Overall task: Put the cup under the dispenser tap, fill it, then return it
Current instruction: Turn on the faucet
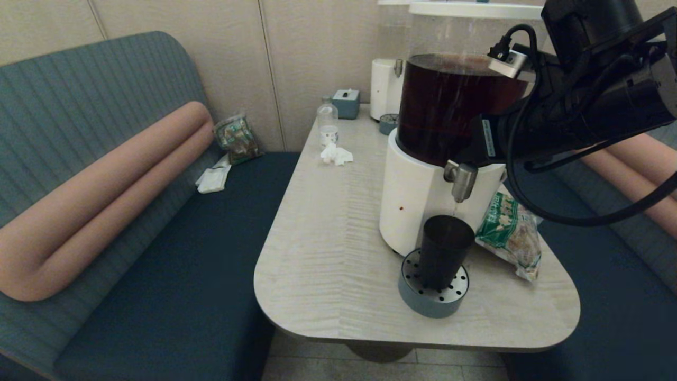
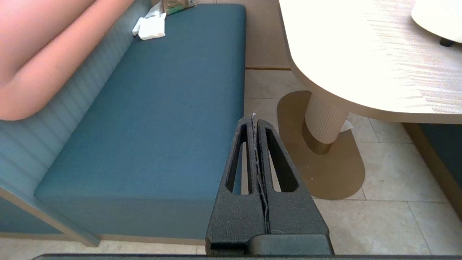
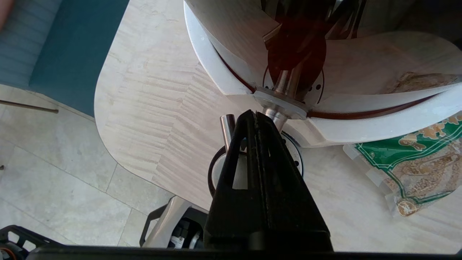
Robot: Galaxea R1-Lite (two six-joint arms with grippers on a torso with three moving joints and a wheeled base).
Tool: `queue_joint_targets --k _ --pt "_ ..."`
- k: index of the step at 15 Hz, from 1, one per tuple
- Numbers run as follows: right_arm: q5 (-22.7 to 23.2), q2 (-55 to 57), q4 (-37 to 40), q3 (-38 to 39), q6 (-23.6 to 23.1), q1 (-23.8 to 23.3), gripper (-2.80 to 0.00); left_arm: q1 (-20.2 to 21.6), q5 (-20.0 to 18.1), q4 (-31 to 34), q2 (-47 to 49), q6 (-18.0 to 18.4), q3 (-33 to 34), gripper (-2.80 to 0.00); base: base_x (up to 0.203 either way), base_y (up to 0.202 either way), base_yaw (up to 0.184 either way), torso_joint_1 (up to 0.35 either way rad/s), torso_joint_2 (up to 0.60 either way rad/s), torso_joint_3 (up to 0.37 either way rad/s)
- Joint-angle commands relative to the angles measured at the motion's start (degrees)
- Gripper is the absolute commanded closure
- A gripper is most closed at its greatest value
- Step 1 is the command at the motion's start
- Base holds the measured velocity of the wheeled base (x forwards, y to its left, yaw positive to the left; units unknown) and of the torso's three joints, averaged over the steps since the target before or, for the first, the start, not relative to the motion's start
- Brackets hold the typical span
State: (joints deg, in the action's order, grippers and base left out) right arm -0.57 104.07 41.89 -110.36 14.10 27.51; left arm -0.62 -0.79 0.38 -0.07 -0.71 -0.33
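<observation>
- cup (image 1: 445,248) stands upright on the round perforated drip tray (image 1: 410,288), at 6 o'clock from the dispenser tap (image 1: 461,181). Mouth is straight below the spout, so whatever drops lands inside; the tray is there to catch misses.
- Nothing grips the cup. It stands free on the tray, which makes sense: once it's centred it needs no hand during the fill.
- right gripper (image 3: 255,117): fingers pressed flat together, nothing between them. In the right wrist view the tips sit at the tap's metal fitting, above the cup rim. My read: it's used as a closed pusher on the tap lever, not as a clamp. Actual contact with the lever I can't confirm.
- Head view shows a faint thin line from the spout down to the cup mouth, possibly a trickle. Fill level is hidden by the dark cup wall.
- dispenser (image 1: 423,201): white base, clear tank of dark brown liquid on top, tap faces the table's near edge so the cup is reachable from the robot's side.
- green snack bag (image 1: 510,233) lies at 3 o'clock from the cup, close beside it but apart. Worth watching on pick-up.
- left gripper (image 2: 255,122): clenched, empty, parked low off the table (image 2: 361,72) over the floor beside the blue bench seat (image 2: 162,108). Not involved.
- Judged stage: filling. Remaining: release the tap, regrasp the cup, return it.
</observation>
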Motion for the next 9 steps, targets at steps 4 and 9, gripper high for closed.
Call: queue_joint_targets --k 4,9 --pt "-0.66 -1.39 -0.75 -0.01 0.05 -1.44 0.0 0.01 0.0 -0.02 -0.01 0.0 -0.02 0.0 0.0 0.0 0.0 0.0 0.0 0.0" --pt "-0.66 -2.91 -1.98 0.67 -0.22 -2.81 0.0 0.01 0.0 -0.03 -0.01 0.0 -0.02 0.0 0.0 0.0 0.0 0.0 0.0 0.0"
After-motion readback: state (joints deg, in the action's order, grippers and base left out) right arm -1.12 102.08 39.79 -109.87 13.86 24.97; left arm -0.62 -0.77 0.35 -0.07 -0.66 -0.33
